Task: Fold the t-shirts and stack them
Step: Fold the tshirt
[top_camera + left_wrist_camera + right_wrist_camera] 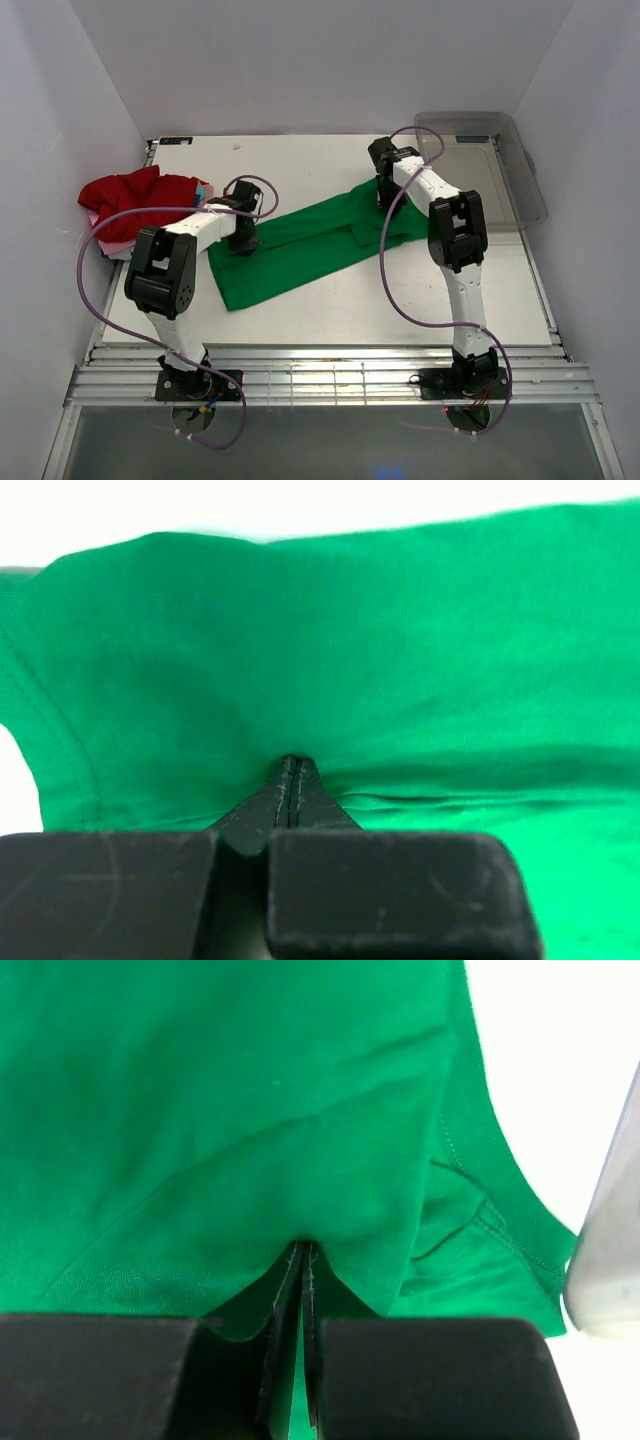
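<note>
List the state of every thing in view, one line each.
green t-shirt: laid out in a long band, partly folded, pinched by both tools.
red t-shirt: crumpled in a heap, unfolded.
pink/white t-shirt: crumpled, mostly hidden under the red one.
clear bin: upright, seemingly empty.
left tool: shut on the green t-shirt.
right tool: shut on the green t-shirt.

A: White links on the left arm (200, 226) and the right arm (465, 295), chunky black joint housings, black base plates (198, 386).
B: Purple cables (384, 265) looping off both! Up close, the end effector fingers (400, 890) are matte black, blocky, lightly scuffed.
</note>
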{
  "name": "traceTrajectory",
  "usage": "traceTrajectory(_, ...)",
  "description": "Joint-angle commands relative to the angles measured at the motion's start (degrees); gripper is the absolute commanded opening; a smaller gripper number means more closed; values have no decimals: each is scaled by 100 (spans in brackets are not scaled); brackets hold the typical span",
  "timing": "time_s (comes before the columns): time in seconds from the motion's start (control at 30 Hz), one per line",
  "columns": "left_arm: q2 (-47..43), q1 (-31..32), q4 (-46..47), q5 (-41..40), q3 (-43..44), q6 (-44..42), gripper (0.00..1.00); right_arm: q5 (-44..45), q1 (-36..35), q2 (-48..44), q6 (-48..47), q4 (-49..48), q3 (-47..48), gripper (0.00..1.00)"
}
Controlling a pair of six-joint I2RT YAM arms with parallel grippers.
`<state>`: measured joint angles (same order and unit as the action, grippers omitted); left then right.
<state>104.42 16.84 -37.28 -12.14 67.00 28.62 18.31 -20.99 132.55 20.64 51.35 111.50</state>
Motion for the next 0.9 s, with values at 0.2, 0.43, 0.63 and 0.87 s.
traceTrajectory(0.2,-387,591,-289,695,-802,906,0,-388,201,1027,-61,-256,1699,8)
traceTrajectory(0.43,-668,1356,-350,1152,-1163,1706,0,-1337,403,966,607,-1522,1506,8)
traceTrajectory(0.63,-932,2252,-342,1557,-910,2077,0,-2173,465,922,810,-2410,1594,8)
traceTrajectory(0.87,-1406,2614,-342,1004,4,1920,0,-2077,456,-438,266,-3078,849,10)
